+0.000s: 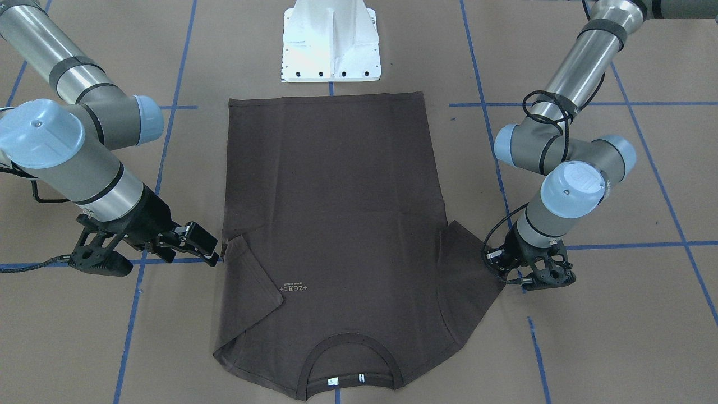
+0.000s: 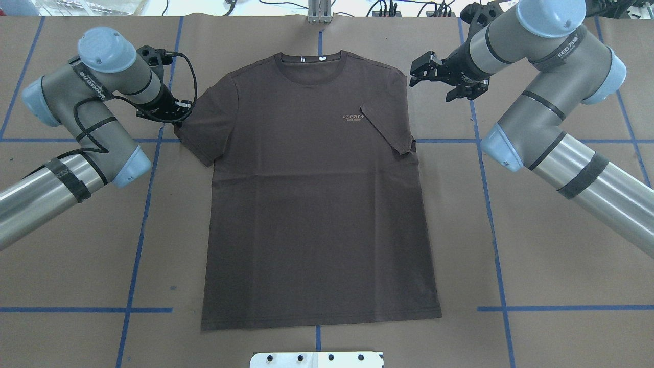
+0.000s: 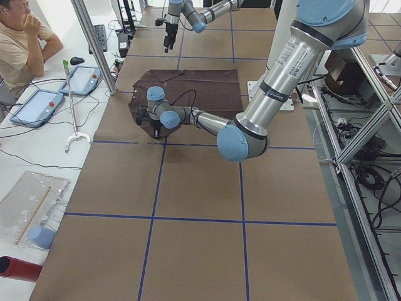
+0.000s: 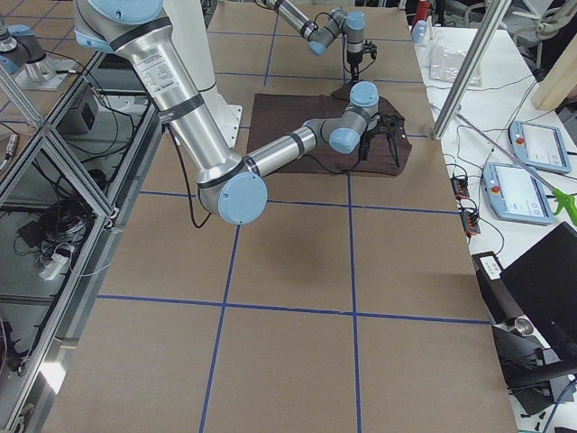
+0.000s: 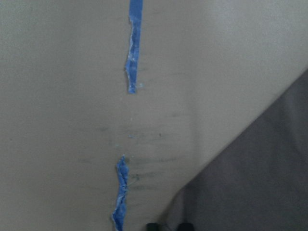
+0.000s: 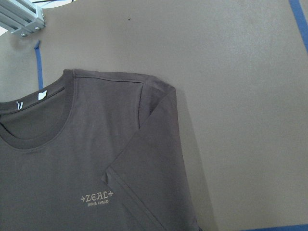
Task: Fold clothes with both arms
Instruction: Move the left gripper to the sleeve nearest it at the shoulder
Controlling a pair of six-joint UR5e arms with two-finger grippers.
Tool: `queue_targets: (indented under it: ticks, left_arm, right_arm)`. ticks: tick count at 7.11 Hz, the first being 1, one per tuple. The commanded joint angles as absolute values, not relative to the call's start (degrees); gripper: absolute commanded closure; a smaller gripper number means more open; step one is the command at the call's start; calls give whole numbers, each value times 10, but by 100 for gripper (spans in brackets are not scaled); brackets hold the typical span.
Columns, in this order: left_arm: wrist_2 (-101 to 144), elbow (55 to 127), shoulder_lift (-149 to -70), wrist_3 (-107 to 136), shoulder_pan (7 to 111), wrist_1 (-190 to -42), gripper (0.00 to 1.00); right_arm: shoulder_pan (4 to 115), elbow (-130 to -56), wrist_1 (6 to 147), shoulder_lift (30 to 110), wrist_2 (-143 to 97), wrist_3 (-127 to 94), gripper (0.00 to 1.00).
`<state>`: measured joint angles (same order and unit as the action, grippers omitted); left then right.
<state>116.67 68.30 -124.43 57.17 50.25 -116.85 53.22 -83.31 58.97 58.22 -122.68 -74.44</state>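
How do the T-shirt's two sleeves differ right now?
The sleeve on the robot's right is folded in over the chest, its corner by the lettering. The sleeve on the robot's left lies flat, spread outward. The left hand is low at the left sleeve's edge, while the right hand is open and apart from the right sleeve. Both sleeves are short and dark brown.

Dark brown T-shirt (image 2: 317, 204) flat on brown table (image 2: 536, 245), right-side sleeve (image 2: 386, 128) folded inward, left gripper (image 2: 179, 110) at the other sleeve's edge, right gripper (image 2: 424, 69) spread wide beside the shoulder
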Motion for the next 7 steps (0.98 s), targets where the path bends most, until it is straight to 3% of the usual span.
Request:
queue_targets:
  ticks: [1, 5, 7]
  left_arm:
    - [1172, 690, -1265, 576, 504, -1160, 100]
    - [1184, 684, -1364, 664, 493, -1119, 100]
    - [1180, 641, -1394, 678, 481, -1125, 100]
  right_arm:
    - [533, -836, 590, 581, -1226, -744, 0]
    - [533, -848, 588, 592, -1214, -744, 0]
    - [533, -847, 588, 592, -1214, -744, 0]
